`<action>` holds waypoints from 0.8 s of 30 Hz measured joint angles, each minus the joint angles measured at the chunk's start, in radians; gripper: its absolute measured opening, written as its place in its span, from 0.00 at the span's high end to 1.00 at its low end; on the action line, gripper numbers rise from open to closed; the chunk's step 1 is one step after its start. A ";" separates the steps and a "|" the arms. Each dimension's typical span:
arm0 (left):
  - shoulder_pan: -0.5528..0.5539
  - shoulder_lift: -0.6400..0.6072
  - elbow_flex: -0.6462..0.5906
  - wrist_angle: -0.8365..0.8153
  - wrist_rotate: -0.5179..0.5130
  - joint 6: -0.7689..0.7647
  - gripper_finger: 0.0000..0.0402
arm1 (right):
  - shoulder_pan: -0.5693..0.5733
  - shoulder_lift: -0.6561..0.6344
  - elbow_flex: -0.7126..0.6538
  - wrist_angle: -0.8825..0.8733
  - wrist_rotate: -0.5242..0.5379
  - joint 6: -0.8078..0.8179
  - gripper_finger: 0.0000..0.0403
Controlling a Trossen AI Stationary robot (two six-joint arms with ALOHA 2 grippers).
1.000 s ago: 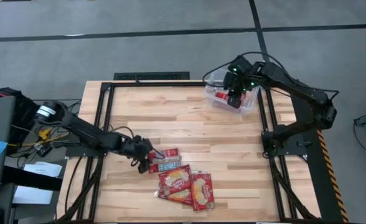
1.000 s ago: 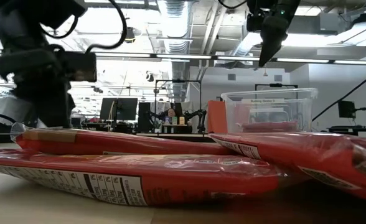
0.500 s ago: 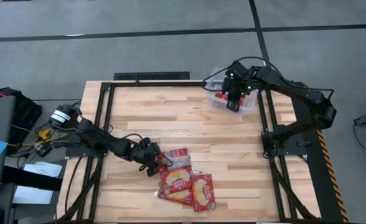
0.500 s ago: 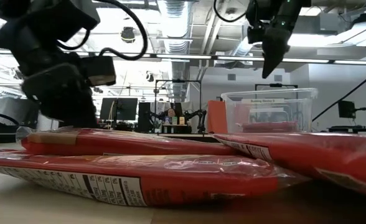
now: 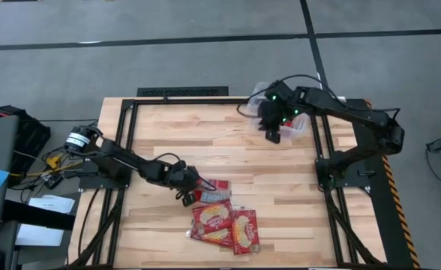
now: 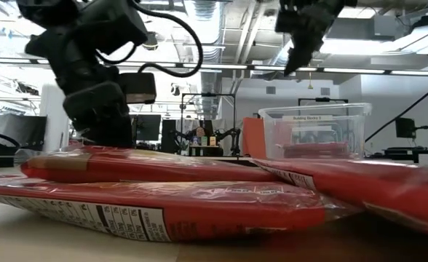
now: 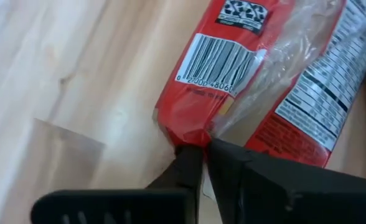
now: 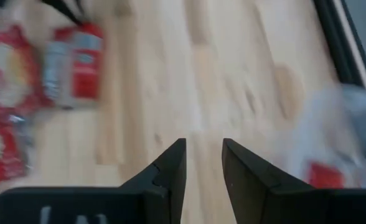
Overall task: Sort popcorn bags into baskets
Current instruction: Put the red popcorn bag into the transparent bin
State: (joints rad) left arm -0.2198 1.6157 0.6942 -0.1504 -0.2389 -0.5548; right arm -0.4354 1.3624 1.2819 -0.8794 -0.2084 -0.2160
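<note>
Several red popcorn bags (image 5: 224,221) lie in a loose overlapping pile near the table's front middle. The farthest one (image 5: 211,191), showing a barcode (image 7: 219,65), lies flat at the pile's far edge. My left gripper (image 5: 193,189) is shut on that bag's left end. The clear plastic basket (image 6: 316,131) stands at the far right corner, partly hidden under my right arm in the high view, with a red bag (image 8: 323,174) inside. My right gripper (image 5: 271,135) hangs open and empty above the table, just left of the basket. My left gripper pinches the barcode bag's crimped end (image 7: 186,134) between its two fingers. The fingers (image 7: 189,165) slant down at it from the table's left side. The bag lies flat, partly on the wood and partly beside a clear-wrapped bag (image 7: 307,93).
Black frame rails (image 5: 127,142) run along the table's left, far and right sides. Bare wooden table (image 5: 228,142) lies between the pile and the basket. Cables and boxes (image 5: 25,202) sit off the table's left edge.
My left gripper has moved toward the table's right and down to the pile, then shut on the end of the farthest bag. My right gripper has swung from above the basket toward the table's left and near side, tipping more level.
</note>
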 joint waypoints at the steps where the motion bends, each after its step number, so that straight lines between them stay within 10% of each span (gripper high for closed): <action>1: 0.010 0.000 0.009 -0.012 0.002 0.015 0.98 | 0.020 0.000 0.000 0.020 -0.001 0.010 0.69; 24: 0.143 -0.001 0.196 -0.019 -0.019 0.229 1.00 | 0.211 0.250 0.001 0.204 -0.030 0.188 0.32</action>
State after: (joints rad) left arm -0.0764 1.6147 0.8898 -0.1693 -0.2581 -0.3254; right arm -0.2242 1.6126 1.2829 -0.6755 -0.2384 -0.0278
